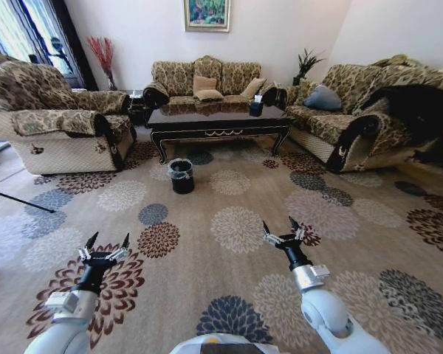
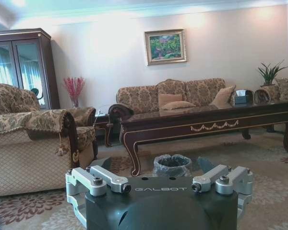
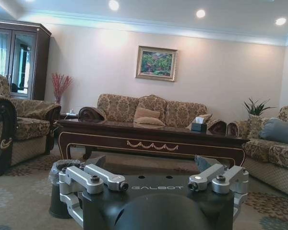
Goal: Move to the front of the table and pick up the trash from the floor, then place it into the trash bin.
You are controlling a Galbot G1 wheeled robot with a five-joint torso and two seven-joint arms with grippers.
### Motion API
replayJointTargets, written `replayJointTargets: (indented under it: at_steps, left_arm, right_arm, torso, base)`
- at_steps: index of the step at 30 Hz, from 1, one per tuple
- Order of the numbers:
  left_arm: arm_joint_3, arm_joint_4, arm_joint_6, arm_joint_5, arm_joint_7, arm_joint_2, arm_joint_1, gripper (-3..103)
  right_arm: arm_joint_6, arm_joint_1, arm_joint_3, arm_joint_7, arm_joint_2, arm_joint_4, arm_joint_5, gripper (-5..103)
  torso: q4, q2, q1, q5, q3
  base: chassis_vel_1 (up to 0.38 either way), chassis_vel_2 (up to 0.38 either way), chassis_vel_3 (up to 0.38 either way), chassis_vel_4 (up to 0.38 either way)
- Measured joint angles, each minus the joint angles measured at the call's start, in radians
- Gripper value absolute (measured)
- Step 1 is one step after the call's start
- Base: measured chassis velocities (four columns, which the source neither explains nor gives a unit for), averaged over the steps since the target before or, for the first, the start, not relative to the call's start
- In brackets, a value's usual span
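Table (image 1: 218,122): dark and glossy, well ahead of the robot, set between three patterned sofas; gold scrollwork shows on its front rail (clearest from the wrist views).
On the table: a small dark tissue box (image 1: 255,107) near its right end.
Bin (image 1: 181,176): upright on the carpet (image 1: 229,251), just in front of the table's left front leg, with a clear liner folded over the rim; in the left wrist view the bin (image 2: 172,165) sits right under the table's front edge.
Trash: cannot be made out on the carpet from here; the flower pattern makes small things hard to pick out.
Left gripper (image 1: 103,247): low at the left, held above the carpet, fingers spread apart and holding nothing.
Right gripper (image 1: 283,232): low at the right, a little farther forward than the left, fingers also spread wide and empty.
Left sofa (image 1: 55,125): flanks the table on the left side.
Back sofa (image 1: 207,81): behind the table, under a framed picture (image 1: 207,15) on the wall.
Right sofa (image 1: 369,118): flanks the table on the right, with a blue-grey cushion (image 1: 323,98) on it.
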Motion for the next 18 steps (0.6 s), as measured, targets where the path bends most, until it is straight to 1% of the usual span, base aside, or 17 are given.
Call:
replayJointTargets:
  at_steps: [18]
  left_arm:
    - [0.0, 0.0, 0.0, 0.0, 0.0, 0.0, 0.0, 100]
  right_arm:
    - [0.0, 0.0, 0.0, 0.0, 0.0, 0.0, 0.0, 100]
  torso:
    - [0.0, 0.068, 0.022, 0.0, 0.046]
  base:
    - [0.0, 0.0, 0.0, 0.0]
